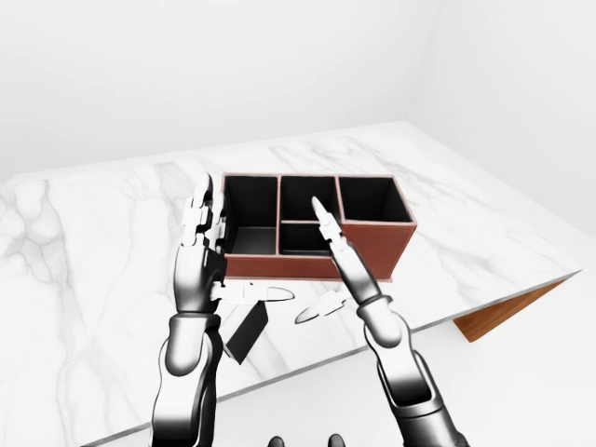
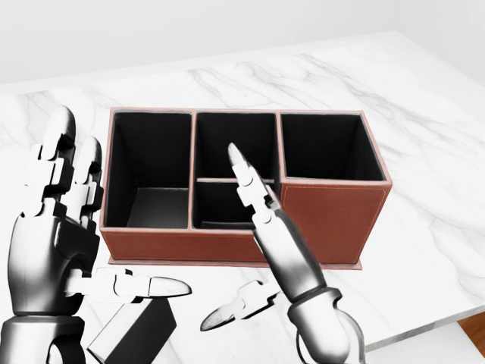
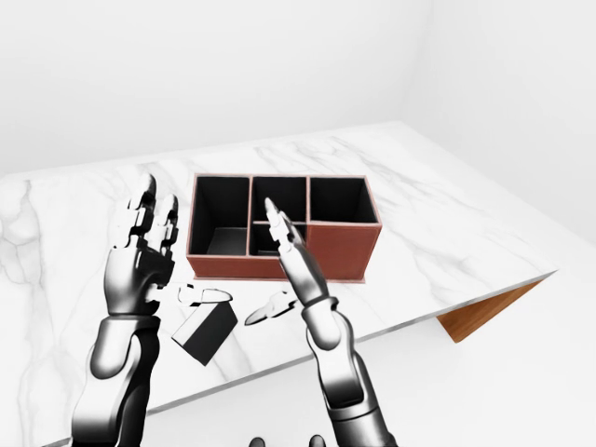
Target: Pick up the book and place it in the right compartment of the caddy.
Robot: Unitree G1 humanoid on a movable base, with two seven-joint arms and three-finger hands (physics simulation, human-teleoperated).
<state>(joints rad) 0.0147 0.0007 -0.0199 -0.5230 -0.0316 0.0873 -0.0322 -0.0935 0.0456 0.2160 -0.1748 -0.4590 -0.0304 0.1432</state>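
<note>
While the book (image 3: 207,331) lies near the table edge (image 3: 307,358), both hands spread: left hand (image 2: 61,227), right hand (image 2: 265,243).

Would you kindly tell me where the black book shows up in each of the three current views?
Left-eye view: book, lower centre-left, under the left hand.
Head view: book, bottom left, cut by the picture's edge.
Right-eye view: book, lower left of centre.
Shared landmark: the brown caddy, just above the book in every view.
</note>
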